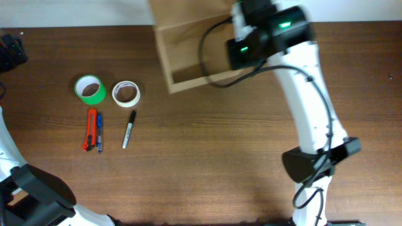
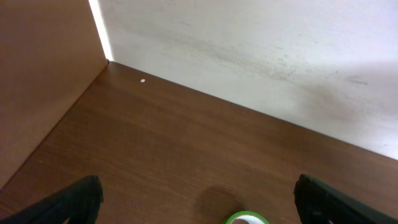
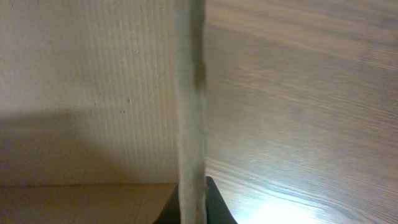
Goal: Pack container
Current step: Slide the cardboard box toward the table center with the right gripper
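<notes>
Right end effector [image 3: 193, 208] clamped on ribbed tan cardboard container [image 1: 188, 53] wall; left end effector [image 2: 202, 200] wide open.

Matt tan cardboard container [image 1: 188, 50] held above a smooth, faintly glossy wood-grain table [image 1: 220, 157].

L end effector [image 2: 198, 200] spread | R end effector [image 3: 193, 202] clamped, arm stretched fwd

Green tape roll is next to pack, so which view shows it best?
Overhead: the whole green tape roll lies on the brown wooden table, beside a white tape roll. The left wrist view catches only its rim at the bottom edge. The right wrist view shows none, just the tan cardboard box wall.
</notes>
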Robot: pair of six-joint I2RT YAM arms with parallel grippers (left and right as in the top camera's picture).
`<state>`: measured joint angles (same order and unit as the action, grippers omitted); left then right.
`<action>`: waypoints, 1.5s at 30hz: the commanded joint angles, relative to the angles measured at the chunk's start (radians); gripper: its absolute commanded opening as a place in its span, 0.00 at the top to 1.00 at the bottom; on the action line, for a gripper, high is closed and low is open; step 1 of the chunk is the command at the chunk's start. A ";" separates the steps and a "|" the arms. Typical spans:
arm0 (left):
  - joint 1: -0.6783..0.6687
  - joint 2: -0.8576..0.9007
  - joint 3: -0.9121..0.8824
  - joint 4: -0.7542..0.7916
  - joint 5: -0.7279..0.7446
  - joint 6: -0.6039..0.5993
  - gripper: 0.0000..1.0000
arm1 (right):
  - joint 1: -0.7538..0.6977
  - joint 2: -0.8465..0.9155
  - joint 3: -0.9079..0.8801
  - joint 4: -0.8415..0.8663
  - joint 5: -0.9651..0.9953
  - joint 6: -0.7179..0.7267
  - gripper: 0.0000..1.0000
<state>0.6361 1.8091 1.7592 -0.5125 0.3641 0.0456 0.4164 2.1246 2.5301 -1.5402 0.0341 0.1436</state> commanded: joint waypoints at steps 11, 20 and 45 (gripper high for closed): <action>0.002 0.006 0.021 0.002 0.014 0.012 0.00 | 0.041 0.259 0.009 0.003 -0.006 0.101 0.96; 0.002 0.006 0.021 0.002 0.014 0.012 0.00 | 0.026 0.378 0.007 0.018 -0.035 0.071 0.96; 0.002 0.006 0.021 0.002 0.014 0.012 0.00 | -0.019 0.482 -0.006 0.070 -0.114 -0.031 0.84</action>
<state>0.6365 1.8091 1.7592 -0.5125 0.3641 0.0456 0.3977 2.5824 2.5282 -1.4693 -0.0574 0.1249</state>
